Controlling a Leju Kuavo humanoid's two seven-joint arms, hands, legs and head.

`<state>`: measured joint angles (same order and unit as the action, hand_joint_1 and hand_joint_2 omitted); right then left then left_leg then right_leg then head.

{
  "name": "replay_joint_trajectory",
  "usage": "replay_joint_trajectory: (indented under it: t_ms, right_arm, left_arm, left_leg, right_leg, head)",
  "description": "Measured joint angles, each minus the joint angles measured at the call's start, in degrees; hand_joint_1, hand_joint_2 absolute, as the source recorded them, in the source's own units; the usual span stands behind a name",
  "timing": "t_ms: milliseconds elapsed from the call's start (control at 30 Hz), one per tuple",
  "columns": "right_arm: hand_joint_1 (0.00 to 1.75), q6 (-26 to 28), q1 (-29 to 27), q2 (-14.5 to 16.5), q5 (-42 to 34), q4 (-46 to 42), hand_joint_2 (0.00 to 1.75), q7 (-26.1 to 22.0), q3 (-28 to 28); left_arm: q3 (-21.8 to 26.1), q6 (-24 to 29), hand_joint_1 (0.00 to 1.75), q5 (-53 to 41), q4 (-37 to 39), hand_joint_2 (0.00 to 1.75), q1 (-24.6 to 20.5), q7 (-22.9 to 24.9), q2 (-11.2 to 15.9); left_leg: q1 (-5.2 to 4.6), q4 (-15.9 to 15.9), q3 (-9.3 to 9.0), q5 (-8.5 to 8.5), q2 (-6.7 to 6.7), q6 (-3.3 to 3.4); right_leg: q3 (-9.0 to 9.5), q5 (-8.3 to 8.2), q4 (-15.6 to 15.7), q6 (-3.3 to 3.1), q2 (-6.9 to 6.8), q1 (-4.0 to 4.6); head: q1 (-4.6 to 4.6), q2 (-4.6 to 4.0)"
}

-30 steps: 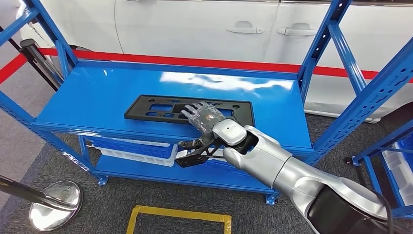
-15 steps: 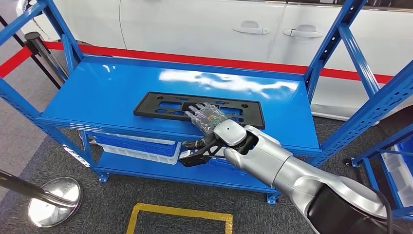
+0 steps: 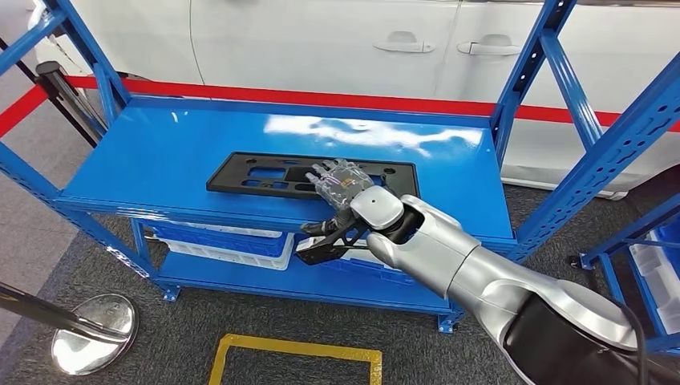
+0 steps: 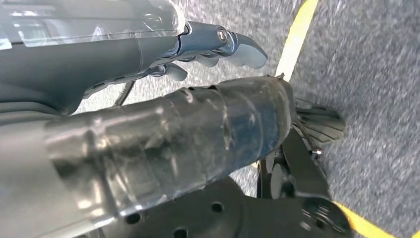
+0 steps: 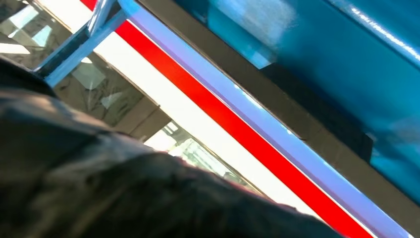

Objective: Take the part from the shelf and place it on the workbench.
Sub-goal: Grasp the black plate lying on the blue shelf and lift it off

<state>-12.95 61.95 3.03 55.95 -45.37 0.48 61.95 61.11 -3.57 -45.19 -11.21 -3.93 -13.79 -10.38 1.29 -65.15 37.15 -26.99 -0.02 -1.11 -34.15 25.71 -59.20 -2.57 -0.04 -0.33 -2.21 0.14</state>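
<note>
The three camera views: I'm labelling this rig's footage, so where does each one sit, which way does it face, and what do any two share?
Head view: high on the body, looking down at the blue shelf; right hand over the black part.
Left wrist view: behind the left hand, facing carpet and a yellow floor line.
Right wrist view: behind the right hand, facing the shelf edge and a red stripe.
Shared: head and right wrist views show shelf, red stripe.

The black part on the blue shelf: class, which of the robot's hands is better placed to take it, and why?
The right hand. In the head view it lies on the black part near the front edge of the shelf. The left hand hangs over the grey floor, beside a yellow line.
</note>
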Motion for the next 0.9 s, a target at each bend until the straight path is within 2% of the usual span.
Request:
replay_joint_trajectory:
  t_ms: [33, 67, 167, 233, 267, 333, 367, 400, 433, 500, 533, 567, 600, 667, 733, 767, 833, 867, 900]
  right_arm:
    - [0.00, 0.01, 0.05, 0.02, 0.03, 0.09, 0.00, 0.01, 0.01]
    - [0.00, 0.01, 0.08, 0.04, 0.05, 0.17, 0.00, 0.01, 0.01]
    - [0.00, 0.01, 0.18, 0.06, 0.06, 0.44, 0.00, 0.02, 0.04]
    - [0.00, 0.01, 0.36, 0.06, 0.12, 0.59, 0.00, 0.06, 0.05]
    - [0.00, -0.01, 0.43, 0.05, 0.16, 0.69, 0.00, 0.09, 0.07]
    - [0.00, -0.05, 0.41, 0.05, 0.23, 1.01, 0.00, 0.13, 0.17]
    - [0.00, -0.07, 0.32, 0.05, 0.24, 1.20, 0.00, 0.14, 0.27]
    - [0.00, -0.08, 0.22, 0.05, 0.24, 1.37, 0.00, 0.14, 0.36]
    - [0.00, -0.08, 0.15, 0.05, 0.24, 1.52, 0.00, 0.15, 0.43]
    - [0.00, -0.07, 0.17, 0.05, 0.27, 1.69, 0.00, 0.17, 0.45]
    - [0.00, -0.06, 0.21, 0.07, 0.29, 1.77, 0.00, 0.18, 0.45]
    - [0.00, -0.05, 0.24, 0.09, 0.32, 1.83, 0.00, 0.19, 0.45]
    - [0.00, -0.05, 0.25, 0.13, 0.34, 1.90, 0.00, 0.20, 0.46]
    - [0.00, -0.04, 0.27, 0.21, 0.41, 2.03, 0.00, 0.20, 0.46]
    - [0.00, 0.00, 0.34, 0.39, 0.55, 2.15, 0.00, 0.20, 0.45]
    - [0.00, 0.02, 0.38, 0.55, 0.63, 2.22, 0.00, 0.19, 0.46]
    - [0.00, 0.04, 0.41, 0.81, 0.73, 2.44, 0.00, 0.08, 0.50]
    - [0.00, 0.05, 0.35, 0.87, 0.75, 2.56, 0.00, -0.01, 0.55]
    - [0.00, 0.05, 0.29, 0.88, 0.77, 2.67, 0.00, -0.09, 0.59]
  left_arm:
    - [0.09, -0.04, 0.00, -0.05, 0.00, 0.00, 0.00, 0.06, 0.03]
    - [0.16, -0.08, 0.00, -0.10, 0.00, 0.00, -0.04, 0.13, 0.04]
    - [0.25, -0.20, 0.00, -0.23, 0.00, 0.00, -0.11, 0.26, 0.04]
    - [0.27, -0.25, 0.00, -0.32, 0.00, 0.00, -0.09, 0.33, 0.03]
    - [0.28, -0.26, 0.00, -0.37, 0.00, 0.00, -0.07, 0.38, 0.03]
    - [0.30, -0.28, 0.00, -0.47, 0.00, 0.00, -0.05, 0.43, 0.04]
    - [0.31, -0.29, 0.00, -0.52, 0.00, 0.00, -0.05, 0.43, 0.04]
    - [0.31, -0.29, 0.00, -0.56, 0.00, 0.00, -0.06, 0.43, 0.04]
    - [0.31, -0.29, 0.00, -0.58, 0.00, 0.00, -0.06, 0.43, 0.04]
    - [0.32, -0.29, 0.00, -0.60, 0.00, 0.00, -0.06, 0.43, 0.02]
    - [0.32, -0.29, 0.00, -0.60, 0.00, 0.00, -0.08, 0.43, 0.00]
    - [0.33, -0.29, 0.00, -0.60, 0.00, 0.00, -0.11, 0.43, -0.01]
    - [0.33, -0.29, 0.00, -0.60, 0.00, 0.00, -0.14, 0.43, -0.02]
    - [0.33, -0.29, 0.00, -0.60, 0.00, 0.00, -0.17, 0.43, -0.02]
    - [0.41, -0.28, 0.00, -0.49, 0.00, 0.00, -0.15, 0.51, -0.01]
    - [0.51, -0.25, 0.00, -0.41, 0.00, 0.00, -0.15, 0.60, 0.00]
    - [0.72, -0.16, 0.00, -0.29, 0.00, 0.00, -0.13, 0.77, -0.01]
    - [0.79, -0.13, 0.00, -0.28, 0.00, 0.00, -0.11, 0.83, -0.02]
    - [0.82, -0.11, 0.00, -0.28, 0.00, 0.00, -0.08, 0.86, -0.03]
  left_leg:
    - [-0.07, 3.40, -1.65, 1.13, -0.02, 0.19]
    - [-0.15, 5.49, -2.63, 1.61, -0.07, 0.40]
    - [-0.28, 6.58, -2.92, 1.79, -0.18, 1.23]
    - [-0.11, 7.03, -3.01, 2.16, -0.11, 1.98]
    - [-0.03, 7.21, -3.01, 2.31, -0.07, 2.27]
    - [-0.09, 7.20, -2.86, 2.41, -0.04, 2.53]
    - [-0.10, 7.15, -2.79, 2.42, -0.05, 2.56]
    - [-0.11, 7.08, -2.76, 2.42, -0.07, 2.57]
    - [-0.11, 6.99, -2.75, 2.39, -0.10, 2.54]
    - [-0.11, 6.79, -2.81, 2.26, -0.15, 2.40]
    - [-0.20, 6.66, -2.75, 2.20, -0.17, 2.23]
    - [-0.27, 6.60, -2.67, 2.20, -0.17, 2.02]
    - [-0.33, 6.60, -2.57, 2.23, -0.17, 1.76]
    - [-0.38, 6.81, -2.54, 2.35, -0.18, 1.15]
    - [-0.29, 5.75, -2.15, 1.37, -0.16, 0.58]
    - [-0.24, 3.62, -1.25, -0.01, -0.15, 0.36]
    - [-0.15, -3.50, 1.94, -3.71, -0.14, 0.00]
    - [-0.14, -6.98, 3.55, -5.02, -0.13, -0.16]
    - [-0.13, -8.92, 4.44, -5.37, -0.13, -0.27]
  right_leg:
    - [-0.11, 0.10, -0.23, 0.22, 0.06, 0.09]
    - [-0.25, 0.14, -0.38, 0.47, 0.08, 0.20]
    - [-0.49, 0.06, -0.40, 1.23, 0.09, 0.34]
    - [-1.16, 1.33, -1.95, 1.74, 0.09, 0.21]
    - [-2.25, 2.88, -4.38, 1.97, 0.09, 0.11]
    - [-5.54, 6.41, -11.61, 2.31, 0.07, -0.03]
    - [-6.97, 7.39, -14.64, 2.41, 0.06, -0.07]
    - [-7.59, 7.29, -15.89, 2.44, 0.06, -0.10]
    - [-7.22, 6.17, -15.05, 2.38, 0.05, -0.11]
    - [-3.95, 2.33, -8.03, 1.96, 0.05, -0.07]
    - [-2.27, 0.95, -4.41, 1.72, 0.05, 0.08]
    - [-1.15, 0.19, -1.87, 1.51, 0.07, 0.25]
    - [-0.72, 0.10, -0.73, 1.35, 0.10, 0.42]
    - [-0.69, -0.02, -0.46, 0.98, 0.20, 0.48]
    - [-0.45, -0.41, 0.12, 0.28, 0.17, 0.17]
    - [-0.33, -0.59, 0.41, -0.09, 0.12, 0.00]
    - [-0.36, -0.69, 0.51, -0.46, 0.04, 0.05]
    - [-0.41, -0.69, 0.49, -0.50, 0.02, 0.11]
    - [-0.44, -0.69, 0.45, -0.50, 0.01, 0.16]
  head:
    - [0.01, -0.01]
    - [0.03, -0.01]
    - [0.07, 0.01]
    - [0.08, 0.01]
    - [0.09, 0.01]
    - [0.10, 0.00]
    - [0.11, -0.01]
    - [0.11, -0.01]
    - [0.11, -0.01]
    - [0.11, 0.00]
    - [0.11, 0.00]
    - [0.10, 0.00]
    - [0.10, 0.00]
    - [0.09, 0.00]
    - [0.06, 0.01]
    - [0.04, 0.01]
    - [0.00, 0.00]
    - [0.01, 0.00]
    - [0.02, 0.00]
